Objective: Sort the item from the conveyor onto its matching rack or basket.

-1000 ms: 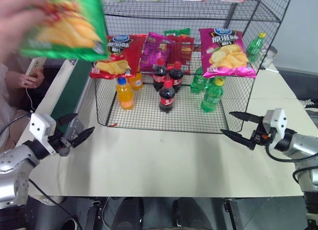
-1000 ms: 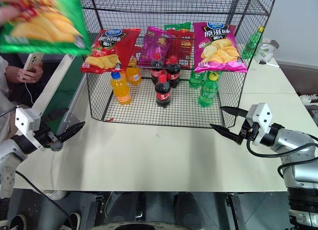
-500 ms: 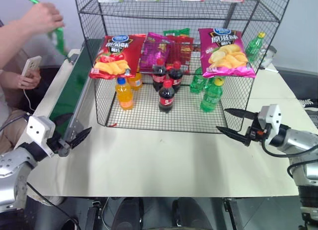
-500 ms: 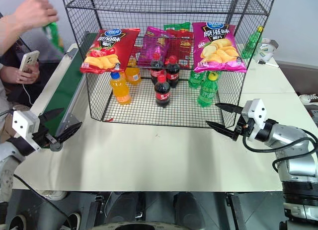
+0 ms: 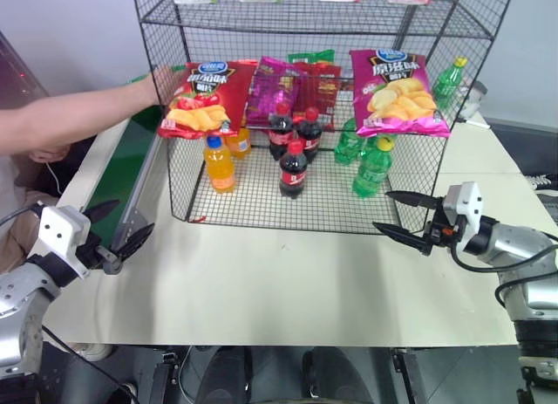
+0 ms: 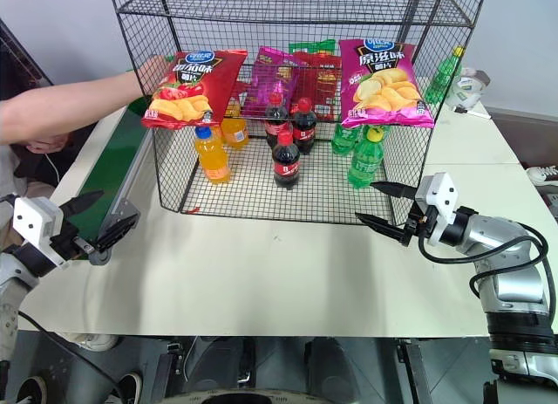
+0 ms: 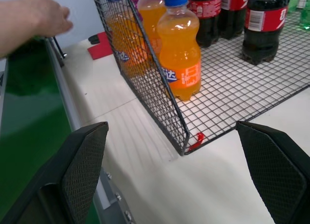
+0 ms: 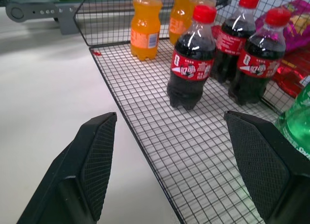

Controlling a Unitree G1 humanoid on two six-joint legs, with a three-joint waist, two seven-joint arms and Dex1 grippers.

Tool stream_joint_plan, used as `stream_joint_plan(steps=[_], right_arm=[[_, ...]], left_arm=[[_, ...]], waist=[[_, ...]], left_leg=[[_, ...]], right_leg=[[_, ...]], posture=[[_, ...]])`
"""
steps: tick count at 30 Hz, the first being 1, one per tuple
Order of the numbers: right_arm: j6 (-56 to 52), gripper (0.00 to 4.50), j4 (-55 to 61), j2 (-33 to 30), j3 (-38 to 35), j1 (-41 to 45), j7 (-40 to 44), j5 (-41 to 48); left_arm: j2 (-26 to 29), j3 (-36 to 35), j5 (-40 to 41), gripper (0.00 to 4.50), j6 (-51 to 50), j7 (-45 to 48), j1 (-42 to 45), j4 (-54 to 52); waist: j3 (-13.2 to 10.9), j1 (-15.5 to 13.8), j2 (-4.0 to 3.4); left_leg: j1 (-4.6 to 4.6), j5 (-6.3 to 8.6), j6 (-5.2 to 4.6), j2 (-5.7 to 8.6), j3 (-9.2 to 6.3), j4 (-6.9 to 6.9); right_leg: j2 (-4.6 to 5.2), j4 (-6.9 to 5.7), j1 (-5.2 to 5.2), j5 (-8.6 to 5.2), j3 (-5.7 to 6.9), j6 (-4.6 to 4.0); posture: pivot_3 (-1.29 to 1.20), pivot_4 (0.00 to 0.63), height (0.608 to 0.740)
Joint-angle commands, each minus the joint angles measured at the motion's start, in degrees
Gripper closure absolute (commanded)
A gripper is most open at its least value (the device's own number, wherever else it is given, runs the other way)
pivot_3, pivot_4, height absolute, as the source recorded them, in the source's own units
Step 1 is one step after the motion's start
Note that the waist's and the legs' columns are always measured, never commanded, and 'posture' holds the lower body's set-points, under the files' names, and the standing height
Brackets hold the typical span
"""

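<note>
The item is out of view. The conveyor (image 5: 120, 164) runs along the table's left side, its dark-green belt bare where it shows. The tall black wire rack (image 5: 171, 37) stands at the table's back with crisps bags and bottles in it. My left gripper (image 5: 135, 215) is open and empty at the table's left edge, beside the conveyor's end, pointing towards the rack's near left corner (image 7: 186, 141). My right gripper (image 5: 381, 210) is open and empty at the rack's front right corner, pointing along its lower tier.
A person's arm (image 5: 78, 116) reaches across the conveyor, the hand at the rack's left side by a red crisps bag (image 5: 202, 99). Orange bottles (image 7: 179, 50), cola bottles (image 8: 190, 64), green bottles (image 5: 373, 167) and a pink crisps bag (image 5: 397, 92) fill the rack. Bare table (image 5: 279, 282) lies in front.
The person's hand, which held the green crisps bag at the top left a second ago, now reaches to the rack's left side without it. Both grippers have stayed about where they were.
</note>
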State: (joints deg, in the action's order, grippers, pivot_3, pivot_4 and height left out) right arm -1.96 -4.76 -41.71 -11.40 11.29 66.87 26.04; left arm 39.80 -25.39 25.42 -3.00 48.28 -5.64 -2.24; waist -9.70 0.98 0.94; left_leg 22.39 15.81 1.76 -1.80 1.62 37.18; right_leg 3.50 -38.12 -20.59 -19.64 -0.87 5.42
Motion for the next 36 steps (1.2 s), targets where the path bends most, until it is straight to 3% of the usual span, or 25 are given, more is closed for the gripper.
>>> stream_joint_plan(steps=[1, 36], right_arm=[[0.7, 0.81, 1.4, -0.1, -0.7, 0.4, 0.1, 0.5], [-1.5, 0.81, 3.3, 1.4, 1.6, 1.6, 0.3, 1.2]], left_arm=[[0.1, -1.2, 0.1, 0.0, 1.3, -0.2, 0.1, -1.4], [0.3, -1.7, -2.7, 0.0, 4.6, -1.8, -2.2, -2.1]], waist=[[0.0, 0.1, 0.0], [0.0, 0.0, 0.0]], left_leg=[[0.0, 0.0, 0.0, 0.0, 0.0, 0.0], [0.0, 0.0, 0.0, 0.0, 0.0, 0.0]], right_leg=[[0.0, 0.0, 0.0, 0.0, 0.0, 0.0], [0.01, 0.0, 0.0, 0.0, 0.0, 0.0]], posture=[[0.0, 0.15, 0.739], [0.0, 0.15, 0.739]])
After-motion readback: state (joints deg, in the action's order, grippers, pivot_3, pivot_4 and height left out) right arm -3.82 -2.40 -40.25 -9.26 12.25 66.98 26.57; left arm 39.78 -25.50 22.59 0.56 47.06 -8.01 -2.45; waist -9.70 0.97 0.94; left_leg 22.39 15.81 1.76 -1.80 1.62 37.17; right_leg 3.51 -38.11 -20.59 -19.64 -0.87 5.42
